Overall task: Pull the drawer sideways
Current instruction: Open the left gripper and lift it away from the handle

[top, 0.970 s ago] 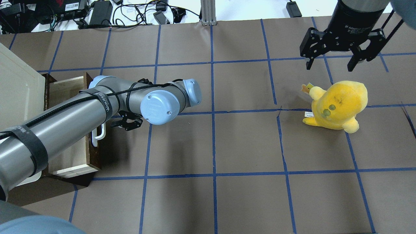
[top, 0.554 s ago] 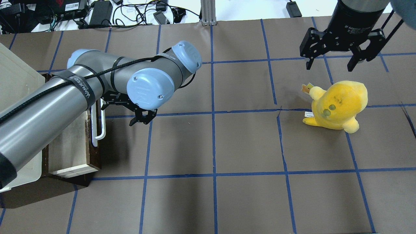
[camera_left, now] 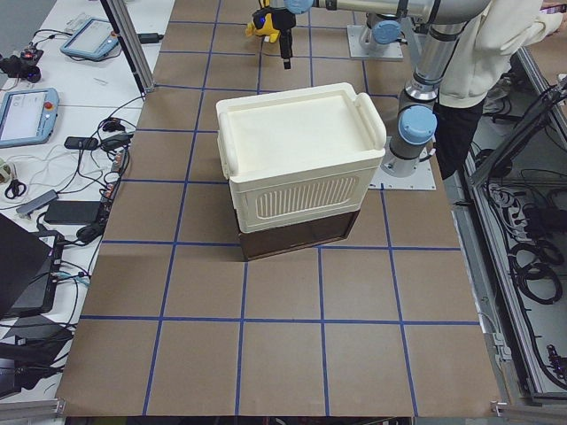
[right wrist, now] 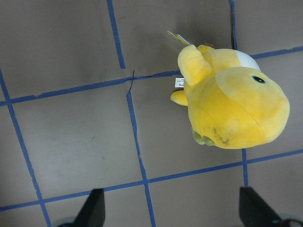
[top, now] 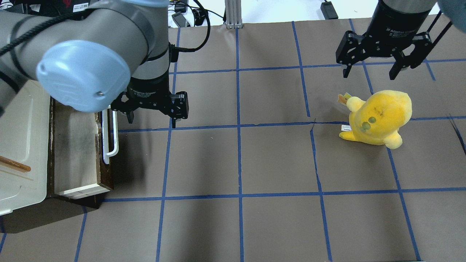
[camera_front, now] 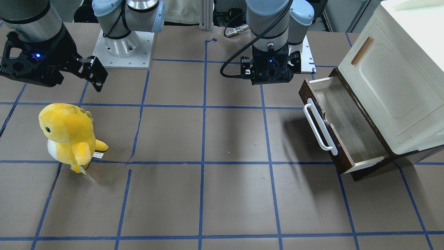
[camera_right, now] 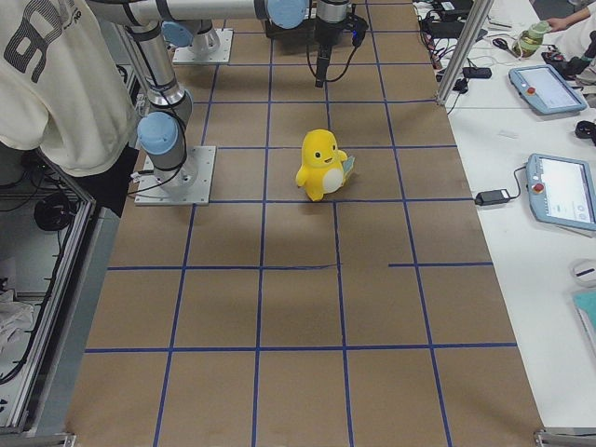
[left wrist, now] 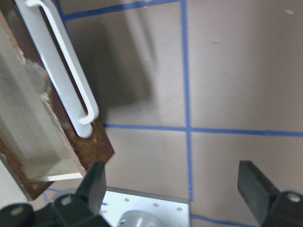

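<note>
The drawer [top: 76,145] stands well out of its cabinet [top: 22,120] at the table's left end, so the pull looks done. The left gripper [top: 151,120] hangs well above the white handle [top: 109,142], jaws spread and empty.

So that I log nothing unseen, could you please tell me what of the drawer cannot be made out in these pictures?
Overhead view: the left arm covers the far end of the drawer.
Exterior left view: the cabinet hides the drawer's front and handle.
Left wrist view: the left edge cuts off the drawer's inside.
Exterior right view: the drawer lies mostly behind the left arm or beyond the top edge.
</note>
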You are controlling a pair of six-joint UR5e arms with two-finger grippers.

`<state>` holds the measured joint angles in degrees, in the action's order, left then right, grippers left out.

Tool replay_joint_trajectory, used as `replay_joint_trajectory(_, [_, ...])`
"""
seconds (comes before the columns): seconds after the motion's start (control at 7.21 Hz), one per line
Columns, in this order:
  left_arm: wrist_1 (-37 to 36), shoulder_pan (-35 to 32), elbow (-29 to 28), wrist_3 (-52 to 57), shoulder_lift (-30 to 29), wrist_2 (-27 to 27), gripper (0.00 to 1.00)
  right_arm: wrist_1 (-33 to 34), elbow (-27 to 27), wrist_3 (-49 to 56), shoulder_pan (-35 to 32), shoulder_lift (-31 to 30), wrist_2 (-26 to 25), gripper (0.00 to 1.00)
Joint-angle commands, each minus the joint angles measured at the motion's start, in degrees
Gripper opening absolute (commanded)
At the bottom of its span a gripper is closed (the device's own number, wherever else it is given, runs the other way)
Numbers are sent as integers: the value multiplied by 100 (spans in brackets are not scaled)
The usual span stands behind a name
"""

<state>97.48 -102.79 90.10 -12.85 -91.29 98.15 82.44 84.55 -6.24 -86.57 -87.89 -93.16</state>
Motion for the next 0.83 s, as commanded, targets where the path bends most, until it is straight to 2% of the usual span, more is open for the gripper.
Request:
replay_joint_trajectory(0.0, [-97, 617, -10, 211, 453, -743, 100, 0, 0, 0, 0, 0, 0, 100])
replay_joint_trajectory(0.28, [-369, 769, -176, 554, 385, -771, 100, -9, 0, 0, 0, 0, 0, 100])
replay_joint_trajectory(0.69, [-370, 778, -335, 485, 305, -745, 100, 0, 0, 0, 0, 0, 0, 100])
